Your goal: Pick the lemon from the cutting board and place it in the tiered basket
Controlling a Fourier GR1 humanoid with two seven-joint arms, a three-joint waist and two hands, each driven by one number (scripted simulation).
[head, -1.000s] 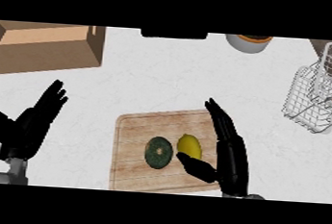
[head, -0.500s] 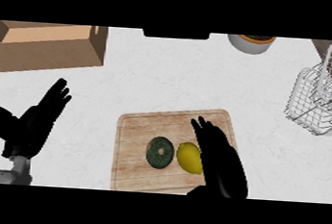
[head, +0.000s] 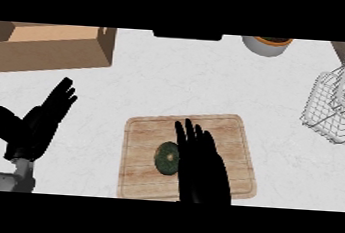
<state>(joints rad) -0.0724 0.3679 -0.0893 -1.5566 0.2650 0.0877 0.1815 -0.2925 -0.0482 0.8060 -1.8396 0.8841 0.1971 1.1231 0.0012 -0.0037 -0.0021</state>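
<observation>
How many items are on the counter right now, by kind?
Cutting board: 1
Dark green round fruit on the board: 1
Wire tiered basket: 1
Cardboard box: 1
Bowl: 1
Lemon: 0 visible; the right robot hand covers its spot
Black object at the far edge: 1
Total: 6

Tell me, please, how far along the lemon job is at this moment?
Early. Nothing is placed: the wire tiered basket shows no lemon. The right hand is over the cutting board, covering the spot beside the green fruit; no lemon shows. Grasping, lifting and carrying remain. The left hand rests open.

You see two matte black hands, slim-fingered. The left hand [head: 28,127] joins a grey forearm [head: 8,181]. The right hand [head: 200,168] shows black only.
</observation>
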